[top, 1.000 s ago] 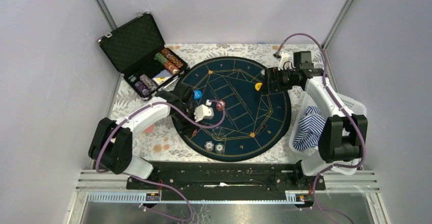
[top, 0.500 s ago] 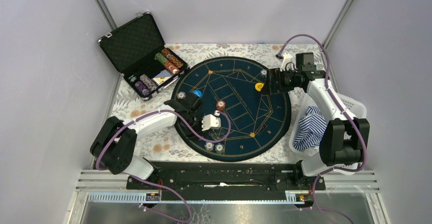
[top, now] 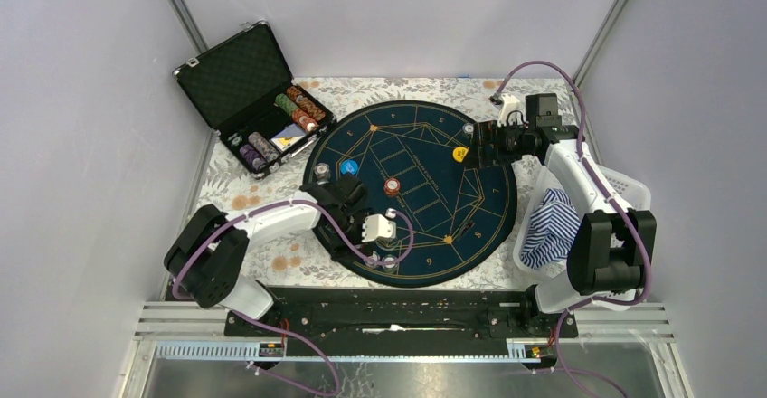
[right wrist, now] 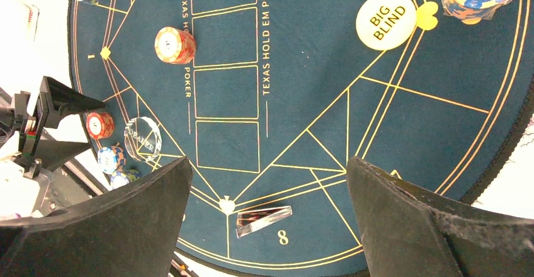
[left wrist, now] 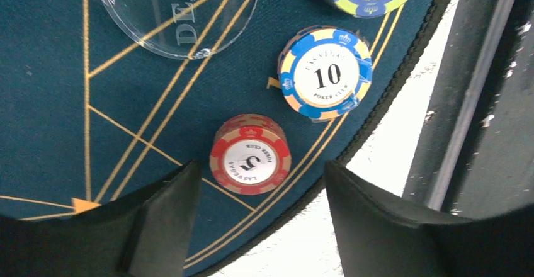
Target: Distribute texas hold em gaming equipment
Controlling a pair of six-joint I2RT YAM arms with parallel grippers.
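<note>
At the poker mat's (left wrist: pixel 56 126) near edge, the red 5 chip stack (left wrist: pixel 250 154) sits just beside the blue 10 stack (left wrist: pixel 326 73). My left gripper (left wrist: pixel 258 186) is spread around it without touching. My right gripper (right wrist: pixel 269 163) hangs wide open. Most chips (top: pixel 298 108) lie undealt in the black case (top: pixel 226 72).

The round mat (top: pixel 411 190) lies mid-table. Off its rim at 10 o'clock stands the case (top: pixel 244 99) with chip rows (top: pixel 298 107) inside. At 4 o'clock is the basket (top: pixel 630 186), the cloth (top: pixel 547 226) in it. On the mat, the big blind disc (top: pixel 460 154) lies at 2 o'clock and a chip stack (top: pixel 392 185) near the centre. At the 7 o'clock rim my left gripper (left wrist: pixel 258 182) straddles the stack marked 5 (left wrist: pixel 250 154), touching neither side. The stack marked 10 (left wrist: pixel 326 72) lies at its 4 o'clock, the dealer disc (left wrist: pixel 170 12) at its 2 o'clock.
</note>
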